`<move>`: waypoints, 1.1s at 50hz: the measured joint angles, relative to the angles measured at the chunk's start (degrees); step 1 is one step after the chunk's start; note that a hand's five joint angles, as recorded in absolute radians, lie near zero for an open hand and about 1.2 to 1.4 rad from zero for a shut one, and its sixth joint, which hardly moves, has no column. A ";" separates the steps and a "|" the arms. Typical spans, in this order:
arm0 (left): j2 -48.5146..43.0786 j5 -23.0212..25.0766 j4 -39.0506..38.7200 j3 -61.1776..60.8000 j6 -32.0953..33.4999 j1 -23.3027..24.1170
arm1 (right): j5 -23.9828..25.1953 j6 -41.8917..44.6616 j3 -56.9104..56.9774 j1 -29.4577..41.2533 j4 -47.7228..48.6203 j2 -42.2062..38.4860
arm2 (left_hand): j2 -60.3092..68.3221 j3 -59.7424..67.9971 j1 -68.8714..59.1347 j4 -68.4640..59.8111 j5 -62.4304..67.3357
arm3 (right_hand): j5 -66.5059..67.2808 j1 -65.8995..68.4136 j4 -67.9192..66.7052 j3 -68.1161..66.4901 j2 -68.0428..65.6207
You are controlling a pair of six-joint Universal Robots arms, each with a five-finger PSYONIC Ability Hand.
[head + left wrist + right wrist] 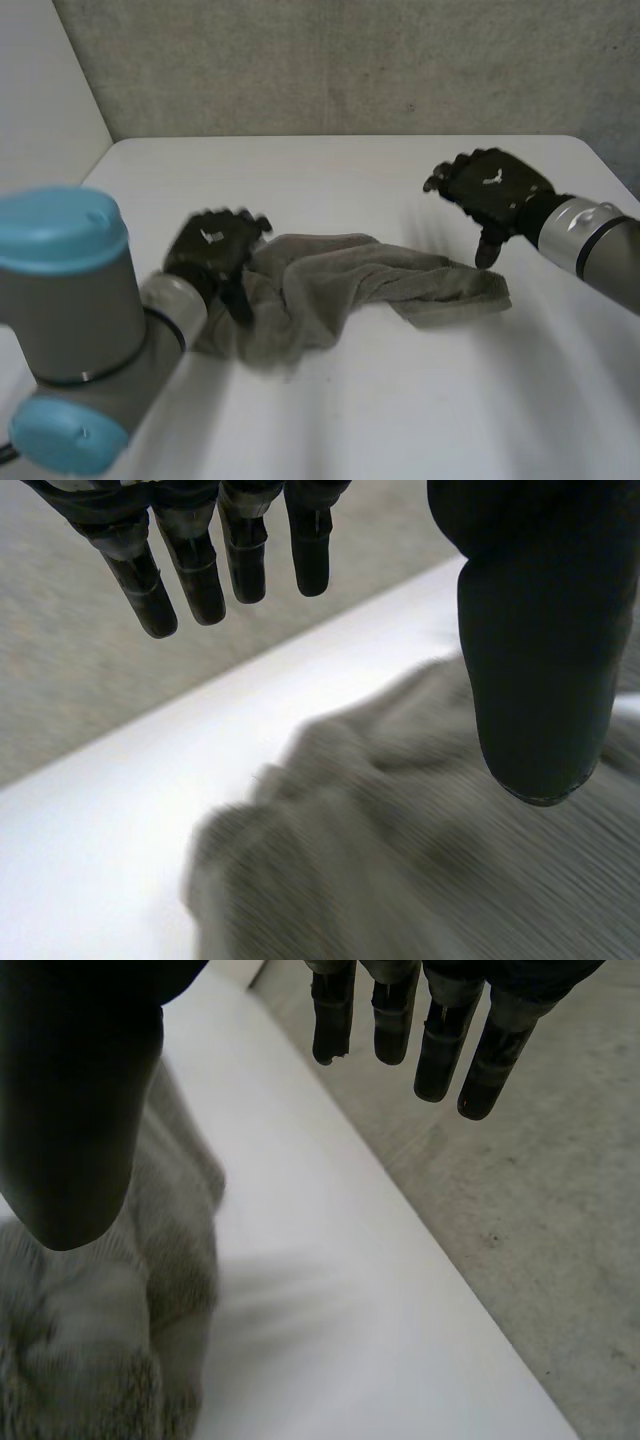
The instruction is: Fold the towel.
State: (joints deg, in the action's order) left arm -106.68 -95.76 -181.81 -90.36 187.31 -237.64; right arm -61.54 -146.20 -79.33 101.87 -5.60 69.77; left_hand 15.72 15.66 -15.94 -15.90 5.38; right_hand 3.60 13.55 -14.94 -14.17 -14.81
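Observation:
A grey towel lies crumpled on the white table, bunched at its left end and trailing out to a flatter right end. My left hand hovers over the towel's left end, open, fingers straight with nothing between them and the thumb; the towel lies below the palm. My right hand floats above the table just past the towel's right end, open and empty. In the right wrist view its fingers point beyond the table edge and the towel lies under the thumb.
A grey wall rises behind the table's far edge. The grey floor lies beyond the table's side edge. Bare table surface stretches in front of and behind the towel.

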 measured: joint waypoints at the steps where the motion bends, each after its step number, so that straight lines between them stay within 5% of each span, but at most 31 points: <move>1: -0.05 0.07 0.16 1.30 -0.01 -0.84 | -0.06 -2.39 0.45 -0.17 -0.03 0.19 | -0.10 -0.05 0.05 0.07 -0.07 | 0.00 -0.02 0.00 0.00 0.00; 12: -8.38 5.69 6.68 15.42 -0.25 -7.35 | -2.65 -18.04 5.07 -0.94 -3.02 -0.31 | 0.11 0.16 -0.06 0.09 0.60 | 0.00 -0.05 0.00 0.00 0.00; 30: -23.92 10.07 18.58 26.63 -0.06 -8.83 | -5.63 -18.33 5.92 -0.18 -4.97 -6.34 | 8.92 9.04 -8.69 -8.70 9.33 | 0.00 -0.06 0.00 0.00 0.00; 44: -24.94 9.73 18.00 26.05 0.04 -8.60 | -6.56 -14.68 4.93 -0.18 -4.84 -7.66 | 49.71 49.43 -49.03 -49.34 49.41 | 0.00 -0.06 0.00 0.00 0.00; 55: -15.38 9.73 17.66 21.52 0.01 -8.23 | -7.64 -14.54 8.90 -0.18 -5.66 -8.13 | 53.89 53.84 -51.84 -53.76 53.14 | 0.00 -0.06 0.00 0.00 0.00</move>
State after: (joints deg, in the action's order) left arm -122.06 -86.03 -164.15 -68.84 187.32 -245.88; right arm -69.18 -160.74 -70.43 101.69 -11.25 61.64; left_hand 69.61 69.50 -67.77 -69.66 58.53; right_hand 3.60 13.49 -14.94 -14.17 -14.81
